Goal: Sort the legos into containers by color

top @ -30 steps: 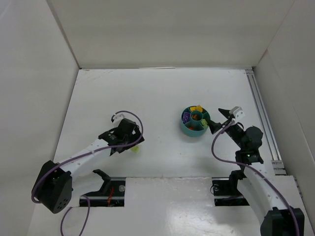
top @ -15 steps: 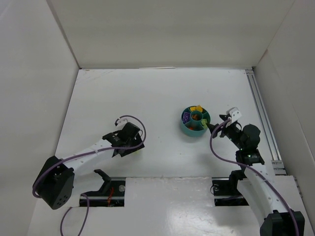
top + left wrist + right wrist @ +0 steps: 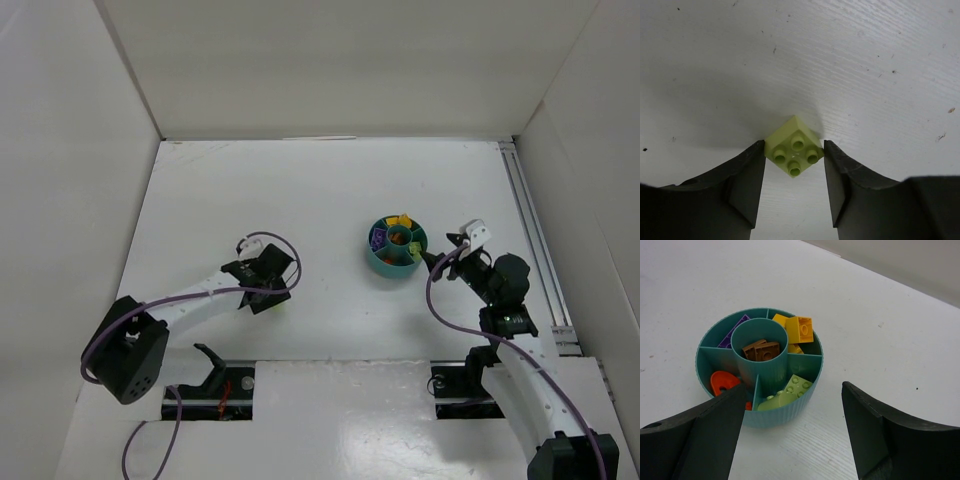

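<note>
Left tool pinches the lime brick by opposite corners; it looks light, hard, slick, so flat sides would likely hold surer.

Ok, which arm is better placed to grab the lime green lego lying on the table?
Left. The left fingers flank the lime green lego on both sides; the right fingers hang open beside the teal bowl, away from that brick.

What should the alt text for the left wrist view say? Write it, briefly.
A lime green lego brick, studs up, sits on the white table between the two dark fingers of the left gripper, its opposite corners seemingly touching both.
</note>
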Available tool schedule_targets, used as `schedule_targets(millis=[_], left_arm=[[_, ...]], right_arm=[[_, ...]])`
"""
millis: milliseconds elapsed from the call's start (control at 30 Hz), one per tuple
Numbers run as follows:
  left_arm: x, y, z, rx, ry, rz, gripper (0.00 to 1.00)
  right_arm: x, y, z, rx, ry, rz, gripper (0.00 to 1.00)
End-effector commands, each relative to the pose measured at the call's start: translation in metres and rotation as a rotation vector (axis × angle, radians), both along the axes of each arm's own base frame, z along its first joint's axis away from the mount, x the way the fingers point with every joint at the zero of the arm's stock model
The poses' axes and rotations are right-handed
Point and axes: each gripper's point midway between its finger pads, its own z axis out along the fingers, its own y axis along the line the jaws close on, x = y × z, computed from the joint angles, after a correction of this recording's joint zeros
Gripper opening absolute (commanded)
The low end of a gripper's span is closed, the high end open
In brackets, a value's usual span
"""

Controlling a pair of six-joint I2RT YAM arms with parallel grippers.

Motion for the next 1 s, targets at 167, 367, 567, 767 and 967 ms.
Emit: schedule_targets(millis=[167,367,567,767,967], left_arm=[[-0.011,0.002,-0.003,0.035,0.029,-0.025,0.26],[0.02,-0.047,0.059,-0.07,-0.183,-0.198,0.23],[0.062,-0.127,0.168,-0.166,-0.527,-0.416,0.23],[0.091,-0.205,0.221,-0.168,-0.687,-0.597,0.23],[0.117,-0.301,0.239,-0.163,-0.776,-0.786,0.23]], right_arm=[[0.002,-0.002,0.021,-0.008,-0.063,-0.009,0.81],[-0.003,-0.007,0.038,-0.007,-0.093,-0.033,0.81],[-0.017,-0.067,0.042,0.006,0.006,-0.397,0.92],[-0.053,-0.138,0.012,0.009,0.212,-0.843,1.0],[-0.055,-0.144,0.008,0.026,0.222,-0.891,1.0]])
